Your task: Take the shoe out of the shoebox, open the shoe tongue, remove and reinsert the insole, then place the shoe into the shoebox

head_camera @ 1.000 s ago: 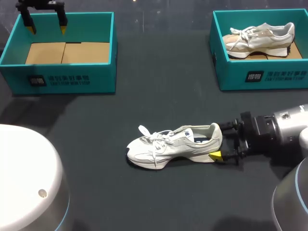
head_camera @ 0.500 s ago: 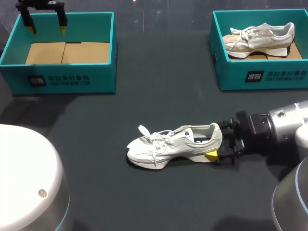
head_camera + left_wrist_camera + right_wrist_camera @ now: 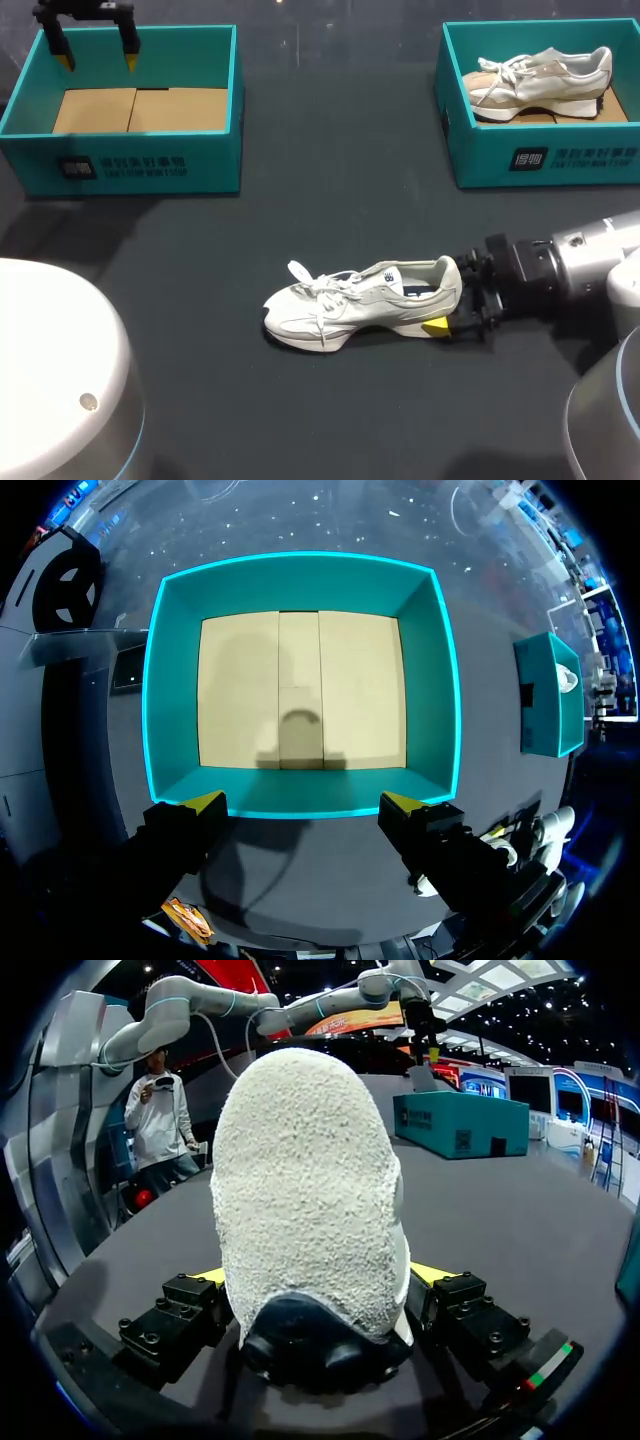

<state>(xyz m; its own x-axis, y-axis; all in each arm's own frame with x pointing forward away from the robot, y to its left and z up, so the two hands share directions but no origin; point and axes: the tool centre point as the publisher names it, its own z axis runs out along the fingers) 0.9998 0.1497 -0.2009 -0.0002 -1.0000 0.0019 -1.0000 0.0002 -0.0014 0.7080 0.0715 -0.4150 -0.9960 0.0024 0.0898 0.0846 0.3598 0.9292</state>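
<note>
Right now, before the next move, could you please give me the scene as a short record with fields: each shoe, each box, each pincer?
shoe on table: white sneaker, resting on its sole on the dark table, toe toward my left, outside both boxes
left box: teal shoebox, empty, bare cardboard floor
right box: second teal shoebox, holding a beige sneaker
left pincer: open, above the empty box's rim
right pincer: open, astride the white sneaker's heel

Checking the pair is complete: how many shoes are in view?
2. One shoe lies on the table, heel at the right claw; the other shoe sits in the right shoebox. The left shoebox shows none.
</note>
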